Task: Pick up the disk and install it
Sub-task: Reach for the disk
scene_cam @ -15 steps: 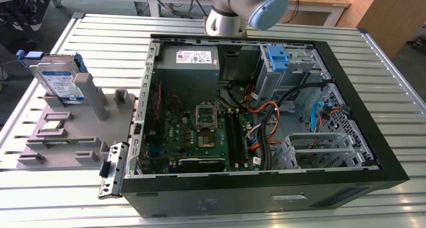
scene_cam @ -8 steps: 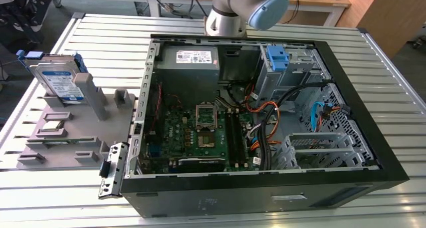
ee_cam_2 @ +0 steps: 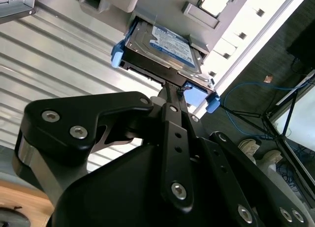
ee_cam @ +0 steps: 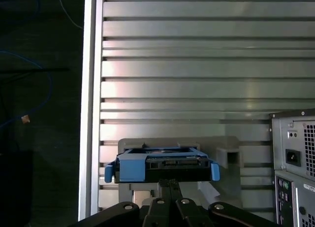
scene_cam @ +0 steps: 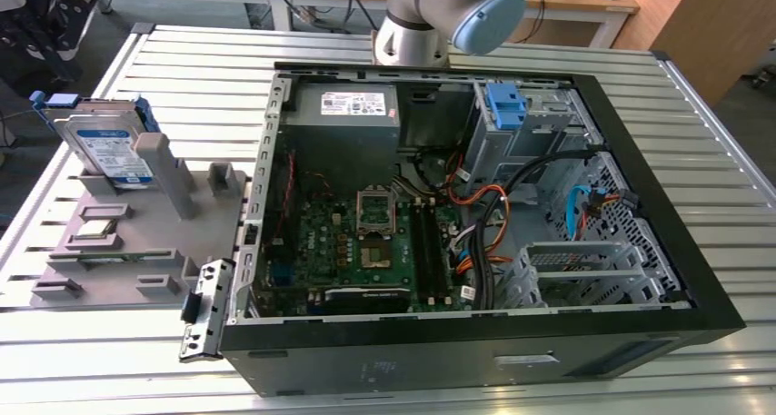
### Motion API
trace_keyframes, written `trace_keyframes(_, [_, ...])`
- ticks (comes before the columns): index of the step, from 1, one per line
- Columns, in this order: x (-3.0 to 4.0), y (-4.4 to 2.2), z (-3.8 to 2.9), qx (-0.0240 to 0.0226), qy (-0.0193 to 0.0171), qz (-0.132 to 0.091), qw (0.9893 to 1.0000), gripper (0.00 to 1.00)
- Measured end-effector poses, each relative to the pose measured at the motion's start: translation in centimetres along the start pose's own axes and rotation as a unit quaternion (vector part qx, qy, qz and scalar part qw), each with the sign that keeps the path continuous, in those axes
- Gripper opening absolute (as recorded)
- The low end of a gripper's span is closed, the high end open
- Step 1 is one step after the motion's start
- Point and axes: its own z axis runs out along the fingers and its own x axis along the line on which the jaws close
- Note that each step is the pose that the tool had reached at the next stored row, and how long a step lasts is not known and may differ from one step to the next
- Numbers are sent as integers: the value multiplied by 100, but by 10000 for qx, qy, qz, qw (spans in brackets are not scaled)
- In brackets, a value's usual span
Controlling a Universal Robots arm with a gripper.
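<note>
1. Black gripper point(ee_cam_2: 170, 91) links sit closest in both wrist views; its fingers point(ee_cam: 170, 183) are pressed together with no gap between them, and nothing is pinched.
2. Just past the fingertips along the line of sight is the disk point(ee_cam: 162, 165). The gripper is centred on its upper edge but looks to hang clear of it. I judge the pick not yet made, so both the grasp and the installing are left to do.
3. In the second wrist view the disk point(ee_cam_2: 165, 47) stands on end in its blue carrier. Its long axis is roughly upright, and the short connector edge is uppermost, towards the gripper. In the exterior view the labelled face point(scene_cam: 107, 147) turns towards the camera.
4. Below it, a grey fixture point(scene_cam: 145, 242) holds the disk in a slot at its far corner. The fixture lies on the slatted metal table point(scene_cam: 158, 61), at the exterior view's left.
5. Farthest off, the open computer case point(scene_cam: 715, 279) lies just beside the fixture, apart from the disk. A lone blue bracket point(scene_cam: 503, 104) sits in its drive bay near the back.
</note>
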Motion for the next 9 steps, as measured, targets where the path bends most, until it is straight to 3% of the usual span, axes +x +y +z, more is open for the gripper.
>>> trace_keyframes(5, [0,-2,37,20,-3,41,10000,11])
trace_keyframes(8, [0,-4,48,121,-7,41,9999,11])
trace_keyframes(9, [0,-5,53,131,-7,41,9999,11])
